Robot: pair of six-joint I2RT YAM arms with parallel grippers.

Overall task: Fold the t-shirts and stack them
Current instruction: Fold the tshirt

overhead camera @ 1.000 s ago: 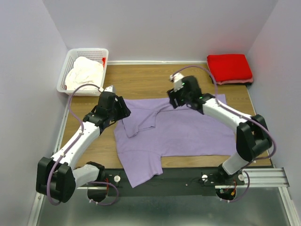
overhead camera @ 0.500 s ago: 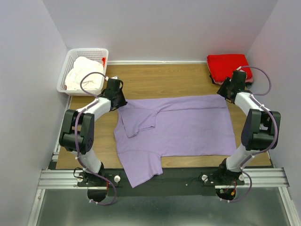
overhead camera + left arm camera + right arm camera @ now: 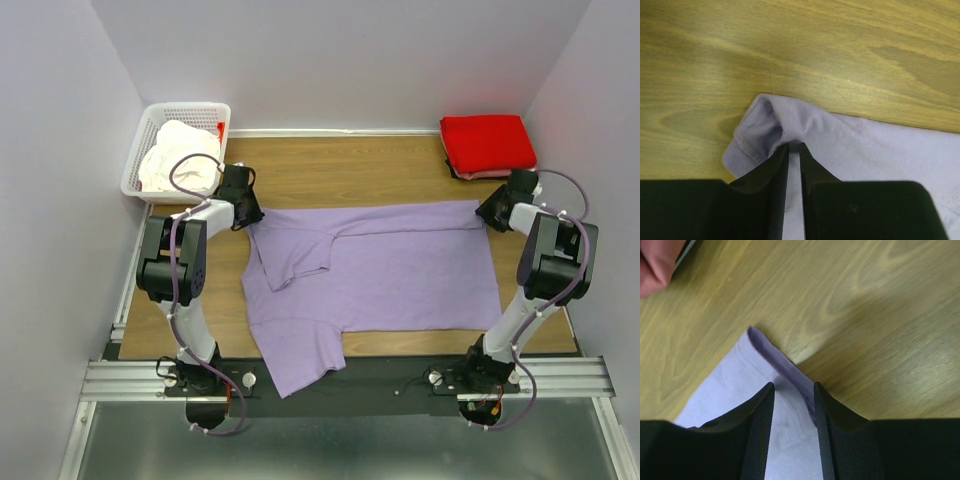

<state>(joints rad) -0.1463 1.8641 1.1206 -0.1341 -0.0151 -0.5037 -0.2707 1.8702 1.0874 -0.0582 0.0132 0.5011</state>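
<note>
White basket (image 3: pixel 190 107), cream shirt (image 3: pixel 178 150) inside (left hand (image 3: pixel 793 147) tight on lavender shirt (image 3: pixel 400 265), right hand (image 3: pixel 794 386) agape)

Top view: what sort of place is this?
Probably a robot test bench, not a home: two arms mounted at a wooden table, plain walls boxing it in, a lavender t-shirt laid out.

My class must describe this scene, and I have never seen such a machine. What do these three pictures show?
Two robot arms are bolted at the near edge of a wooden table. One camera looks down from above; the other two sit on the wrists, showing each arm's black fingers. A lavender-purple cloth t-shirt lies spread on it. The left gripper pinches its far-left corner; the right gripper straddles the far-right corner, jaws apart. A folded bright red t-shirt lies far right; a white plastic lattice basket with cream-white cloth stands far left.
</note>
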